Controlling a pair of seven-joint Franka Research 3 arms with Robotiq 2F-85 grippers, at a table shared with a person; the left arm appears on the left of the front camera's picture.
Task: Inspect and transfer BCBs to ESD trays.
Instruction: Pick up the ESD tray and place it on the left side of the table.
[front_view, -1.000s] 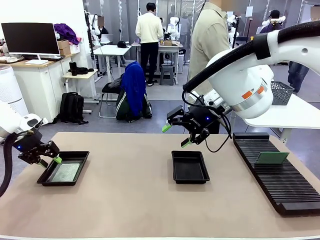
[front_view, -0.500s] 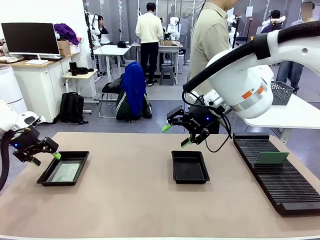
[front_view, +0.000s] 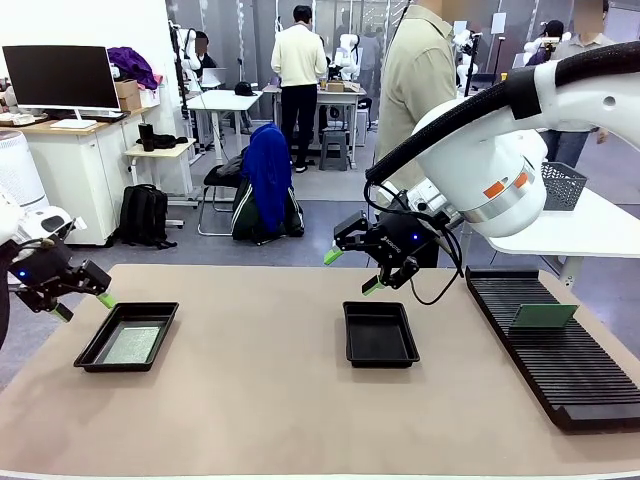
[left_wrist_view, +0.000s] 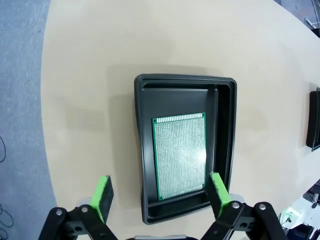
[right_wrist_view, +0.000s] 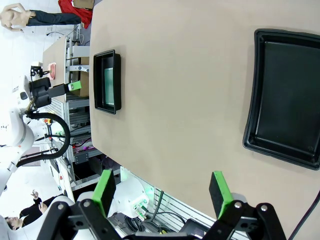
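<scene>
Lengthwise, the BCB (left_wrist_view: 179, 156) lies flat along its ESD tray (left_wrist_view: 185, 79).

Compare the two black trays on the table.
The left tray holds a green circuit board; the middle tray is empty. The left tray sits near the left edge of the table; the middle tray lies near the centre, closer to the slotted rack. Both are shallow, black, rectangular, with raised rims.

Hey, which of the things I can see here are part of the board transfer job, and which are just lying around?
Part of the job:
left ESD tray, holding a BCB
middle ESD tray, empty
second BCB, standing in the slotted rack

Just lying about, off the table:
monitor
backpack
blue jacket
wire basket
</scene>
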